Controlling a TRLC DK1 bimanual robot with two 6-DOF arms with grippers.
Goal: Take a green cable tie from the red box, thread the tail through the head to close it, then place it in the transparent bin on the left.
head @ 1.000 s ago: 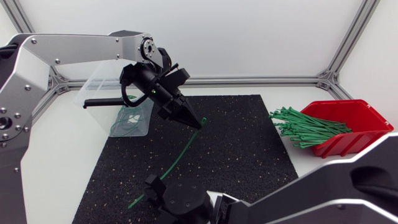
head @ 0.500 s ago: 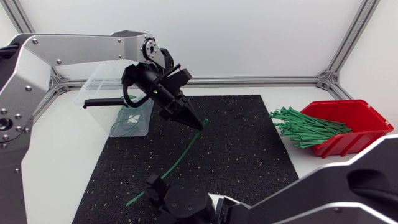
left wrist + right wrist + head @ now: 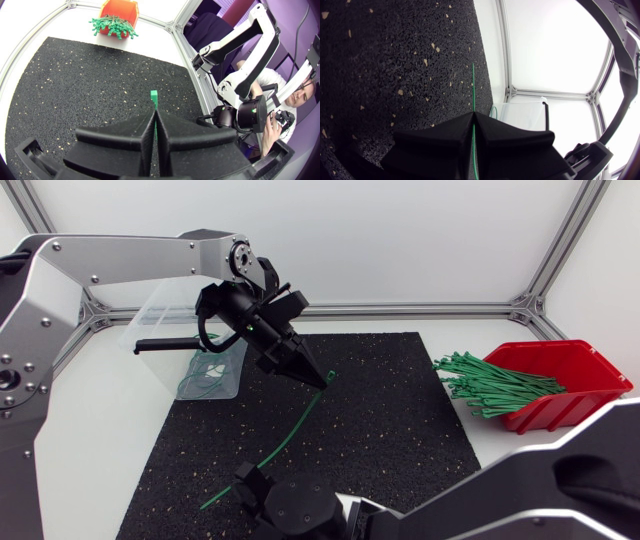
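Observation:
One green cable tie (image 3: 293, 432) stretches over the black mat (image 3: 400, 410), held at both ends. My left gripper (image 3: 318, 378) is shut on it just behind the head, which pokes out past the fingertips (image 3: 154, 96). At the mat's near edge my right gripper (image 3: 245, 478) is shut on the tail, and in the right wrist view the green strip (image 3: 473, 85) runs out from between its closed fingers. The red box (image 3: 565, 375) at the right holds several green ties (image 3: 490, 383). The transparent bin (image 3: 165, 315) stands at the left, behind my left gripper.
Closed green ties (image 3: 205, 375) lie in the bottom of the bin. An aluminium frame (image 3: 420, 308) borders the table at the back. My right arm's grey link (image 3: 560, 480) fills the near right corner of the head view.
My right gripper has stayed shut on the tie's tail. The tail end has swung slightly towards the mat's near left. The left arm has kept still.

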